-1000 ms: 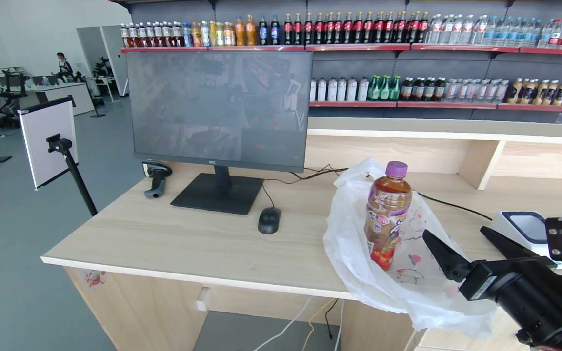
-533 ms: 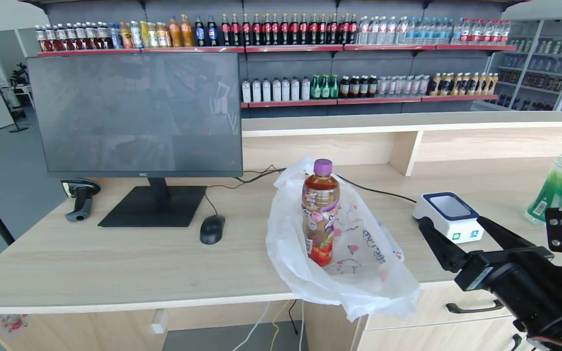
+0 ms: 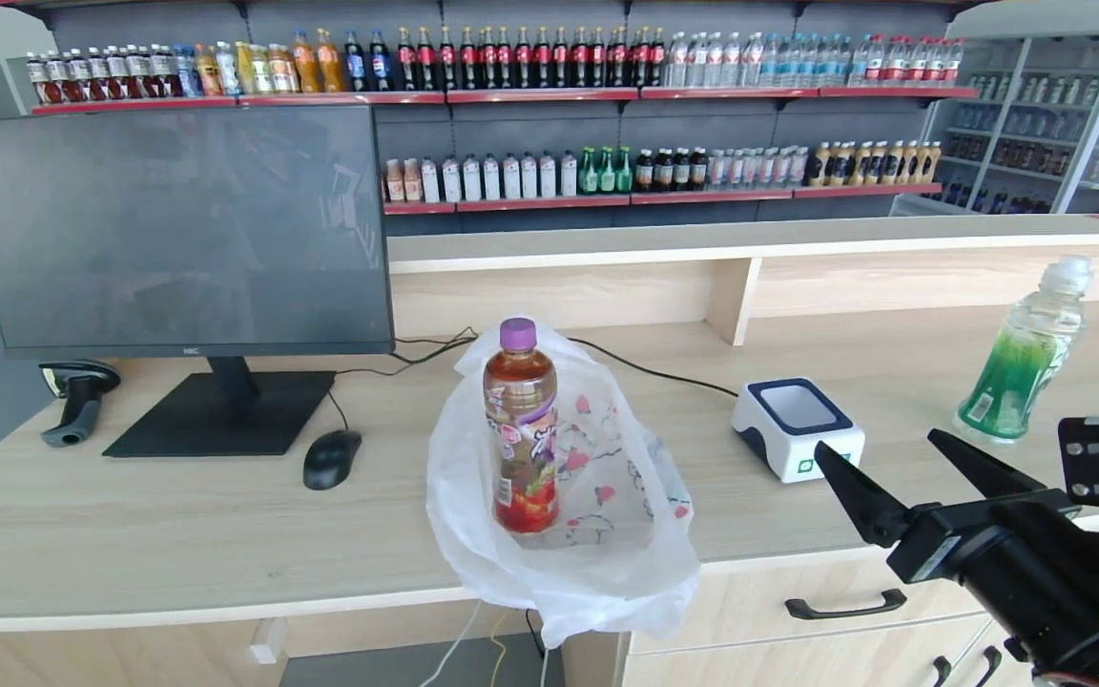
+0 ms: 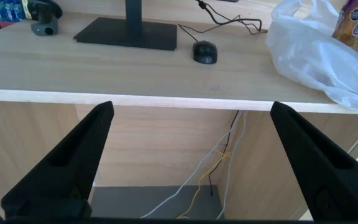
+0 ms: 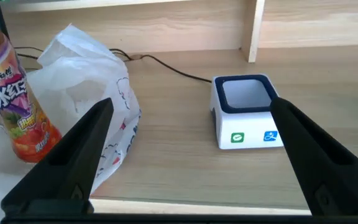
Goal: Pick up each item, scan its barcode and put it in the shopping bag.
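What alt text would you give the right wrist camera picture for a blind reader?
An open right gripper frames a wooden counter where a tea bottle stands in a white bag, with a small white scanner apart beside it.

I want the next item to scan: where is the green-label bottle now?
In the head view, the green-label bottle stands at the counter's right end, right of the white scanner.
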`<state>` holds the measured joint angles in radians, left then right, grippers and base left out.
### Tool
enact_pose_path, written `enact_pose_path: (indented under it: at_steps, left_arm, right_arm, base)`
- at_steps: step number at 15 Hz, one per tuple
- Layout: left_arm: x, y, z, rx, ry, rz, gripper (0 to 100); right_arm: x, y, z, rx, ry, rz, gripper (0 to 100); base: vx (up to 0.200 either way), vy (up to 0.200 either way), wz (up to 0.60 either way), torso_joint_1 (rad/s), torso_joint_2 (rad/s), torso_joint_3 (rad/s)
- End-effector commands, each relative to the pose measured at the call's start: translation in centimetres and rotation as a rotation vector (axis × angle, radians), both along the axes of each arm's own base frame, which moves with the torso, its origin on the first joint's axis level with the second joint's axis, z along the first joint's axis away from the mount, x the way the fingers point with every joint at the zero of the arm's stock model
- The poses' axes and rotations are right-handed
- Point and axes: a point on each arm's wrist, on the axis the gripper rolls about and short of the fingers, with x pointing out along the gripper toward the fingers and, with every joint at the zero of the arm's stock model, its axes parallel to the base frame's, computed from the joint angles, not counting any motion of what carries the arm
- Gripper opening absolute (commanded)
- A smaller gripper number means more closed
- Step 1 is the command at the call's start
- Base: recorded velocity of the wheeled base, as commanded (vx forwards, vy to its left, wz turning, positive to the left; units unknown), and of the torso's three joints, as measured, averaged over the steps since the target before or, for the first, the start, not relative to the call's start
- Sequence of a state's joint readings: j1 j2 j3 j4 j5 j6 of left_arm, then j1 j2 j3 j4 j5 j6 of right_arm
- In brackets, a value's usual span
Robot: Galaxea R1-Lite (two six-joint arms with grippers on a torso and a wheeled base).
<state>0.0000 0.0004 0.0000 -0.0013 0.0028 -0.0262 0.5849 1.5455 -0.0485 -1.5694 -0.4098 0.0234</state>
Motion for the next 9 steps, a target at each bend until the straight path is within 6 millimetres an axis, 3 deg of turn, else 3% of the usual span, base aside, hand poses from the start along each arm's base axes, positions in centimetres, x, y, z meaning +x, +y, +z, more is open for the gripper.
enact_pose_path:
  at_steps: [1, 9]
  left_arm:
    - [0.0, 0.0, 0.0, 0.0, -0.001, 0.0, 100]
    - [0.0, 0.0, 0.0, -0.001, -0.001, 0.0, 100]
  right_arm:
    - [-0.12, -0.06, -0.22, -0.006, 0.009, 0.001, 100]
    - [0.24, 0.12, -0.32, -0.01, 0.014, -0.002, 100]
  base:
    - [0.0, -0.2, 0.0, 0.002, 0.0, 0.002]
    - [0.0, -0.2, 0.0, 0.003, 0.0, 0.002]
